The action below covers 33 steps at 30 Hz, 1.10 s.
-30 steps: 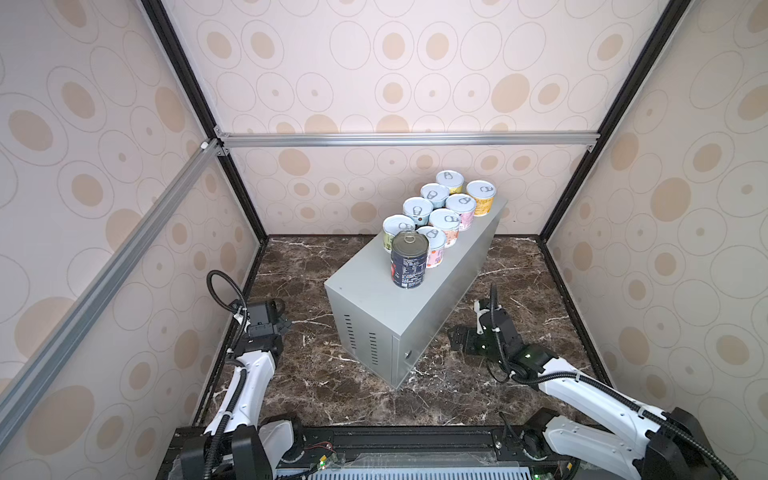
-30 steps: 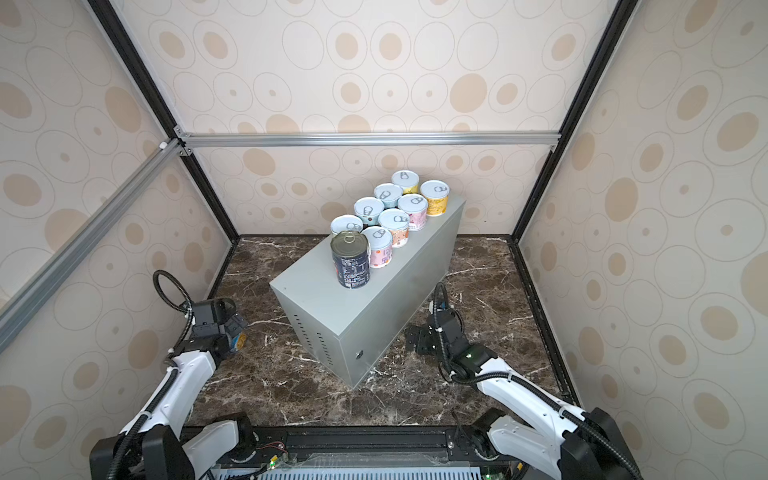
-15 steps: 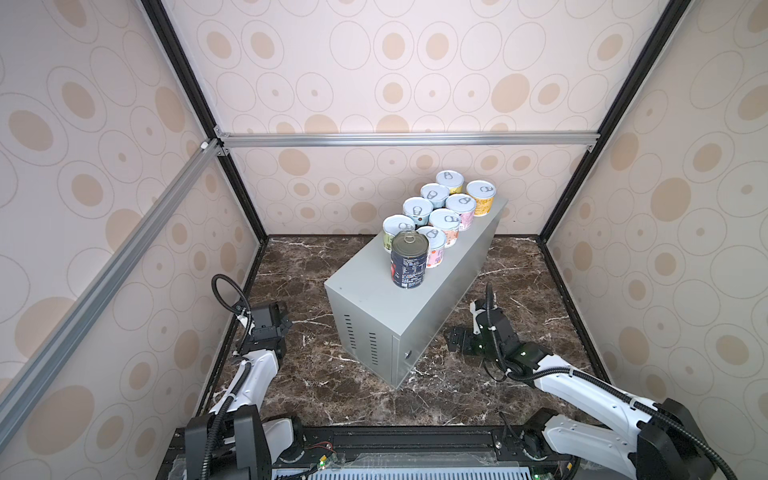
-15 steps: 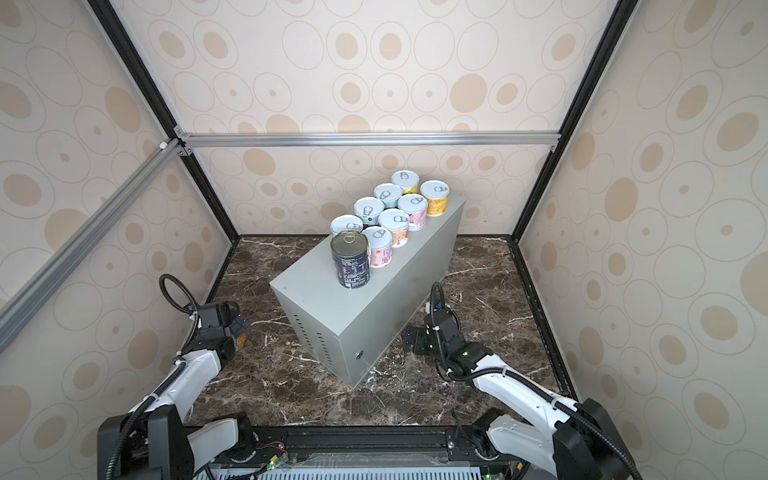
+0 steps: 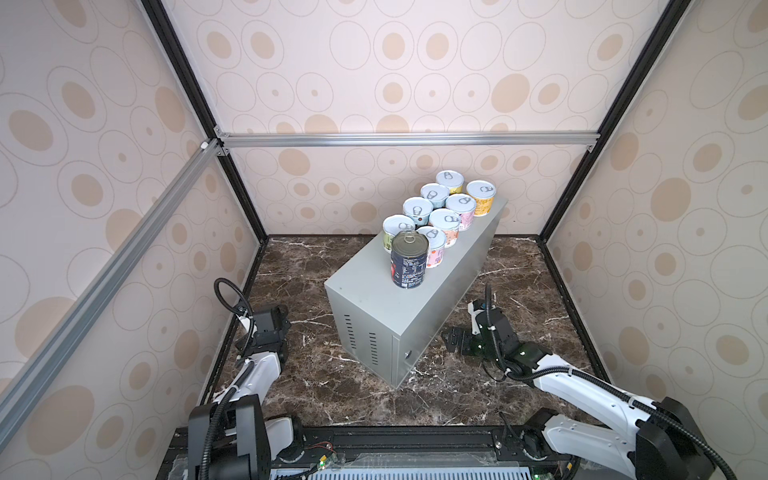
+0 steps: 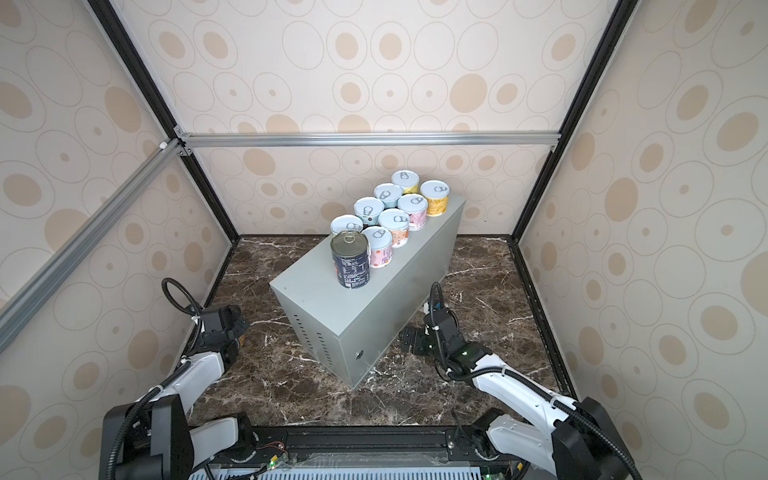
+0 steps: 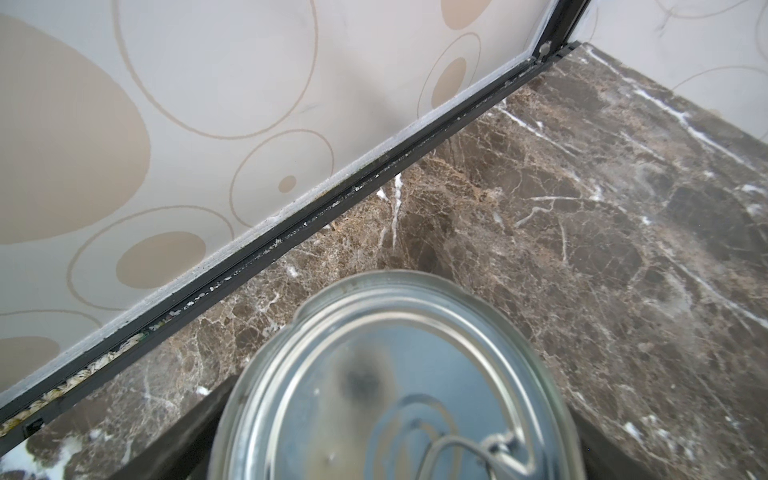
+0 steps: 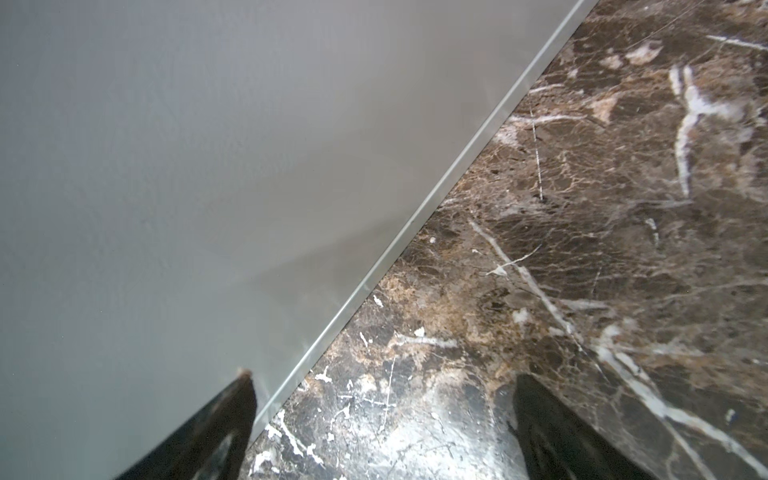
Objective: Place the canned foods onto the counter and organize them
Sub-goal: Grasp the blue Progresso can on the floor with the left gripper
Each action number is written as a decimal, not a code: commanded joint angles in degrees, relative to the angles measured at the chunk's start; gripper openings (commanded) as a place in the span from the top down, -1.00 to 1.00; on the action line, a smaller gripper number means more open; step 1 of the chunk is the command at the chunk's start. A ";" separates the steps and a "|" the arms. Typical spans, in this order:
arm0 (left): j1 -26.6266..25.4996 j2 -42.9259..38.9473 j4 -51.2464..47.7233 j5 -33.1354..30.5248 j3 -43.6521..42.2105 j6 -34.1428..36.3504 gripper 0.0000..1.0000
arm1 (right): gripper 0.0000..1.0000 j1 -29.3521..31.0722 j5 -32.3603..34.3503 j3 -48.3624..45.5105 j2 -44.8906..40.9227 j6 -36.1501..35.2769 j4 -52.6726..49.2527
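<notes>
Sliding closer, the right jaws now sit beside the grey worktop (image 5: 365,282), spread wide and empty, one tip at its side wall. The left jaws gape wide around an upright silver-lidded can (image 7: 395,386) over the marble floor (image 7: 582,208); contact is unclear. Above and beyond both pairs, atop the worktop, stand eight short cans (image 5: 444,218) and one navy can (image 5: 409,266).

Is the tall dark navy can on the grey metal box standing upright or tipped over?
Upright. The dark navy can stands on its base on the grey metal box, with its pull-tab lid facing up in both top views.
</notes>
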 commanded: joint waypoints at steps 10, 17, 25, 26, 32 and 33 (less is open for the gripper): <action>-1.11 6.52 3.69 -5.95 -1.28 0.35 -0.99 | -0.97 -0.25 -0.93 -0.75 0.77 0.67 1.01; -2.10 8.07 4.23 -9.57 -1.39 -0.56 -0.99 | -0.97 -0.25 -1.29 -0.53 1.65 0.57 1.02; -2.19 4.74 4.88 -10.64 -2.61 -0.22 -0.83 | -0.97 -0.23 -1.51 -0.44 1.92 0.39 0.92; -2.17 4.43 4.69 -10.45 -2.48 -0.13 -0.78 | -0.97 -0.25 -1.46 -0.35 1.94 0.38 0.92; -2.22 4.17 0.81 -8.44 -0.16 0.34 -0.68 | -0.97 -0.25 -1.53 -0.32 1.94 0.20 0.82; -2.31 4.04 -0.18 -8.07 0.47 0.42 -0.67 | -0.97 -0.25 -1.57 -0.29 1.81 0.20 0.74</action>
